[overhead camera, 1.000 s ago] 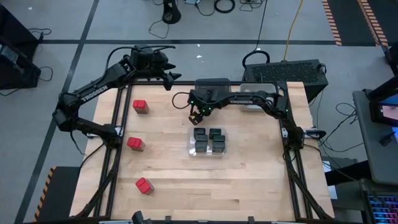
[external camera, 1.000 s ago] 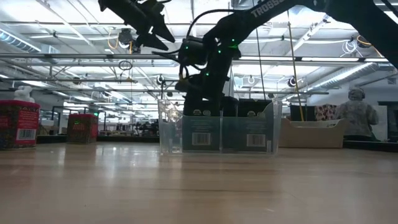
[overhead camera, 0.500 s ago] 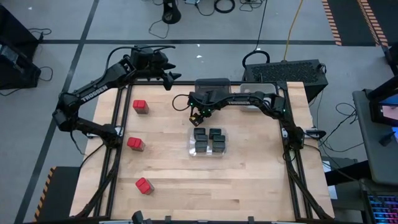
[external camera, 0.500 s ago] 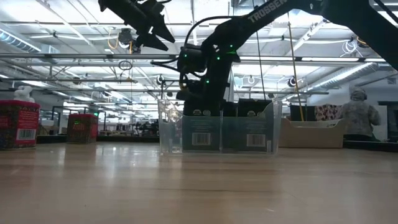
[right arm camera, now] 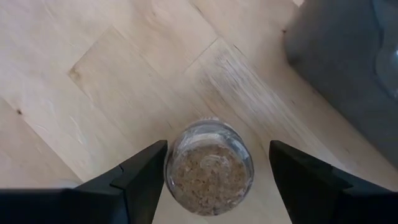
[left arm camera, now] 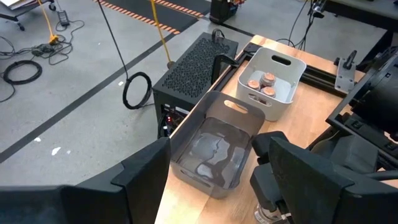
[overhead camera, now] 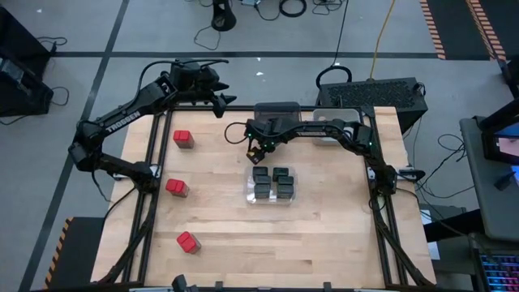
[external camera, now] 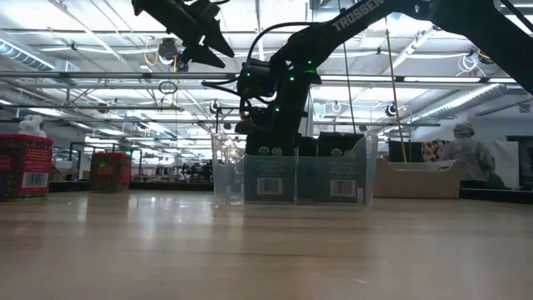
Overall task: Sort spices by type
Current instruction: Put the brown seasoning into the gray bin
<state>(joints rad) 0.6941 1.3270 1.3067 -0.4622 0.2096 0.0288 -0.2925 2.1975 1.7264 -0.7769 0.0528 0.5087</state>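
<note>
A small round jar with a tan lid [right arm camera: 209,168] stands upright on the table between the open fingers of my right gripper [right arm camera: 217,148], which points steeply down over it [overhead camera: 259,148]. The jar is close to one finger, and a gap shows at the other. Dark boxy spices sit in the clear bin [overhead camera: 272,185]. Three red-topped boxes [overhead camera: 183,139] [overhead camera: 177,187] [overhead camera: 188,242] stand on the table's left part. More tan-lidded jars lie in the light grey bin [left arm camera: 267,84]. My left gripper [overhead camera: 220,99] waits open, high above the table's far left edge.
A dark grey bin [left arm camera: 217,143] stands at the far edge, beside the light grey bin [overhead camera: 332,122]. The clear bin [external camera: 291,171] is just on the near side of my right gripper. Bare wood lies across the table's near half [overhead camera: 284,243]. A person [external camera: 466,154] stands beyond the table.
My right gripper has sunk a little toward the jar and stayed open. The jar has not moved.
</note>
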